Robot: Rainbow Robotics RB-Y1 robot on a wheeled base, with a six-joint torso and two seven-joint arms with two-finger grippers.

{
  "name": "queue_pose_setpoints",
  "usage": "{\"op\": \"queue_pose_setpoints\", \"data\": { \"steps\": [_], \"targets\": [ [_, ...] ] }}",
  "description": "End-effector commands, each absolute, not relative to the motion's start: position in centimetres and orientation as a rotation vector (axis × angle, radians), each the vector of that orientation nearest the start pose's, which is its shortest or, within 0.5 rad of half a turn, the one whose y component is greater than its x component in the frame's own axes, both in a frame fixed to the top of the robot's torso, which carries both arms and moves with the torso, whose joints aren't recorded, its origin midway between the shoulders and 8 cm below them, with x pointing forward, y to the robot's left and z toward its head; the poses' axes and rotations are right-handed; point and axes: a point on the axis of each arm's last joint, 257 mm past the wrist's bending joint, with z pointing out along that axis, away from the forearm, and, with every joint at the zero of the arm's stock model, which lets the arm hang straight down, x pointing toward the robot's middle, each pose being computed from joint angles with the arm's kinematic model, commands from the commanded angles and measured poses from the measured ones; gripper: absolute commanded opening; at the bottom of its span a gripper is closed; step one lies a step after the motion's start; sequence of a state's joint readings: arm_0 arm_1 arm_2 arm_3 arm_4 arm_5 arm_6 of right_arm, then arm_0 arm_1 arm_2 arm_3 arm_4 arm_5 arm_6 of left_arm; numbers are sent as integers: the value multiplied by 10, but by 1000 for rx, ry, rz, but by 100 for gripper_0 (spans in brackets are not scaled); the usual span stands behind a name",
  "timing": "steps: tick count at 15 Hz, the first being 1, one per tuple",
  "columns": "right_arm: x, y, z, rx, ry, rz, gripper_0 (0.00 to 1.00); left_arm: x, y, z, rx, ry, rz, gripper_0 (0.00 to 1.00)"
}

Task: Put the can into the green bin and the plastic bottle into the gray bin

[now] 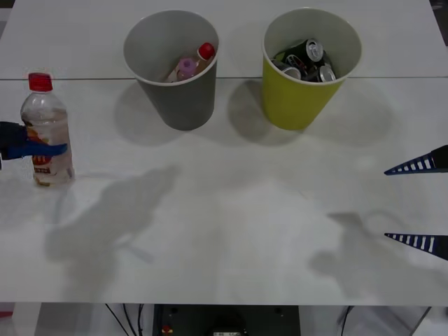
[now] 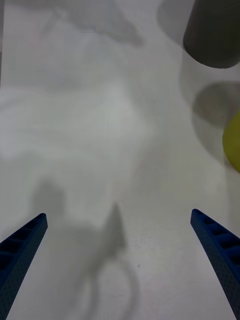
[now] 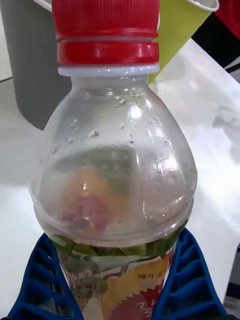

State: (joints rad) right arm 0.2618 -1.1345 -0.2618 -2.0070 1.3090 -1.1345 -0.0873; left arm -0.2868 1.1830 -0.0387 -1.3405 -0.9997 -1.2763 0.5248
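Observation:
The plastic bottle (image 1: 46, 129), clear with a red cap and a red-and-yellow label, is held upright in the air over the table's far left. My left gripper (image 1: 42, 149) is shut on its lower body; up close the blue fingers (image 3: 192, 280) press both sides of the plastic bottle (image 3: 115, 165). The gray bin (image 1: 175, 98) stands at the back, left of the green bin (image 1: 290, 101). Dark cans (image 1: 313, 52) lie inside the green bin. My right gripper (image 1: 388, 204) hangs open at the right edge, nothing between its fingers (image 2: 215, 240).
A red-capped bottle with a pink label (image 1: 189, 66) lies in the gray bin. Behind the held bottle are the gray bin (image 3: 25, 65) and green bin (image 3: 177, 35). The right wrist view shows bare white table (image 2: 100, 125), the gray bin (image 2: 212, 35) and green bin (image 2: 233, 145).

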Motion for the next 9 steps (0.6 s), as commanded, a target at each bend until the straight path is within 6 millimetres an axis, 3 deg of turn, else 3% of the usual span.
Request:
{"op": "queue_pose_setpoints", "data": {
  "steps": [1, 3, 4, 7, 9],
  "targets": [
    [341, -286, -167, -1634, 1596, 209, 100, 433, 343, -70, 935, 2099, -598, 0],
    [341, -286, -167, -1634, 1596, 209, 100, 429, 344, -47, 972, 2154, -492, 0],
    [341, -286, -167, -1634, 1596, 209, 100, 445, 343, -22, 933, 2122, -415, 0],
    [341, -286, -167, -1634, 1596, 209, 100, 484, 330, 29, 849, 2042, -318, 0],
    [341, -286, -167, -1634, 1596, 209, 100, 499, 317, 40, 854, 2033, -269, 0]
  ]
}}
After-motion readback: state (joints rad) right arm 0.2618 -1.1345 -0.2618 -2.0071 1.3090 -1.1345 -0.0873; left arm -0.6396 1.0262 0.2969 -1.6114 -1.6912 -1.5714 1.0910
